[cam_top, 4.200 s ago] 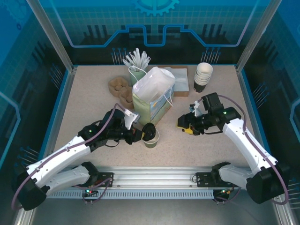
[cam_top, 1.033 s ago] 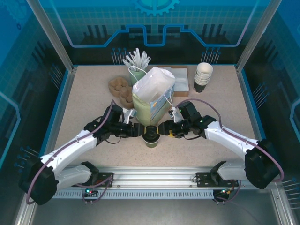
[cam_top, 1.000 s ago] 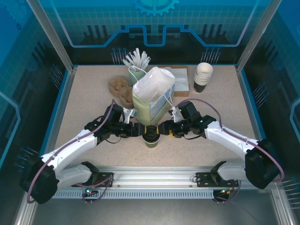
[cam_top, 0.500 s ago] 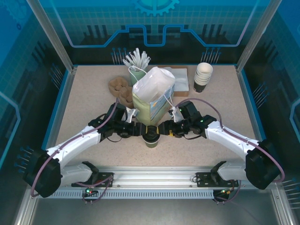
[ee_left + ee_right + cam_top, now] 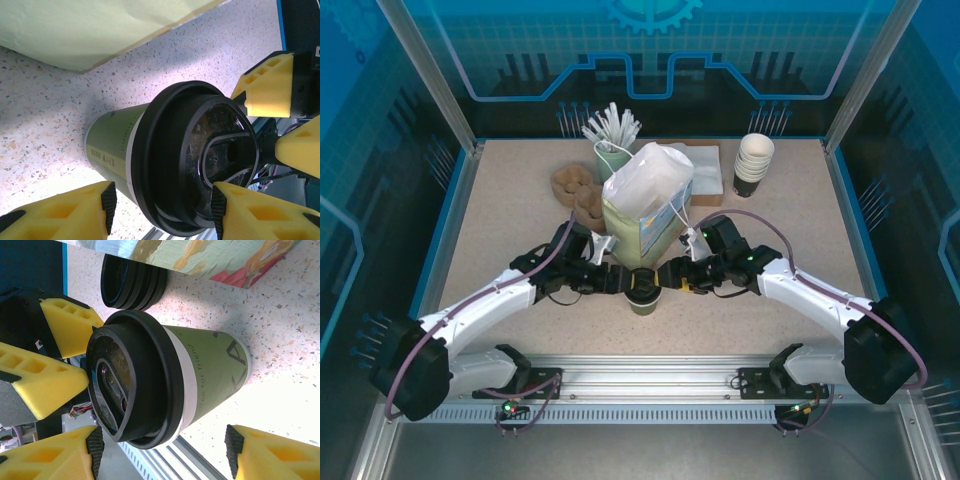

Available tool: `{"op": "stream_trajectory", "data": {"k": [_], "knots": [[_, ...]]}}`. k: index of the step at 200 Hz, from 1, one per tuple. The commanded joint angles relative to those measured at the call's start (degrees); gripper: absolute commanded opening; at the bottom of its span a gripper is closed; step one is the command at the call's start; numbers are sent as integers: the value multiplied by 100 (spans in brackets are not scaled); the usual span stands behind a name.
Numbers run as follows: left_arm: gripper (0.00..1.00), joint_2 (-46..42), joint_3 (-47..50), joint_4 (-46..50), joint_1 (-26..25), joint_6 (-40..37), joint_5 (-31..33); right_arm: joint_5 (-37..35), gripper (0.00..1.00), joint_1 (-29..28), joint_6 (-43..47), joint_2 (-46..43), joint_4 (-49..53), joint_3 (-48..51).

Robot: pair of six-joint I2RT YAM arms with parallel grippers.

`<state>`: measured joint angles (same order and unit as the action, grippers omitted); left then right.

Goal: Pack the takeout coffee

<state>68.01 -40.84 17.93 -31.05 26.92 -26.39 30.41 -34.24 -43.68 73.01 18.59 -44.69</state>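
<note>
Top external view showed the takeout coffee (image 5: pixel 642 291), a small greenish paper cup with a black plastic lid, standing upright on the speckled beige worktop (image 5: pixel 520 220), near the centre and just on the near side of the tall pale green paper bag (image 5: pixel 646 215). The left end effector (image 5: pixel 620 280) reached in from the cup's left and the right end effector (image 5: pixel 669 275) from its right, both level with the cup, so it sat directly between them with its long axis vertical. In the left wrist view the left end effector (image 5: pixel 162 202) had its yellow fingers (image 5: pixel 55 215) apart on either side of the cup, one pad by the paper wall and the other by the lid rim; whether they already pressed on it could not be told. In the right wrist view the right end effector (image 5: pixel 163 445) was part open at the cup's lid, with bare worktop visible between one pad and the cup wall, but whether it pressed on the lid could not be told. The arms were about equally near, the left fitting closer. The likely next move was closing onto the cup.
</note>
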Motion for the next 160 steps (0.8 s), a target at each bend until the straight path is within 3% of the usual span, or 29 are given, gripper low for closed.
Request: {"op": "stream_trajectory", "data": {"k": [1, 160], "knots": [[54, 50, -75, 227, -74, -143, -9, 35, 68, -85, 97, -73, 110, -147], [54, -261, -65, 684, -296, -160, 122, 74, 68, -127, 106, -37, 66, -157]]}}
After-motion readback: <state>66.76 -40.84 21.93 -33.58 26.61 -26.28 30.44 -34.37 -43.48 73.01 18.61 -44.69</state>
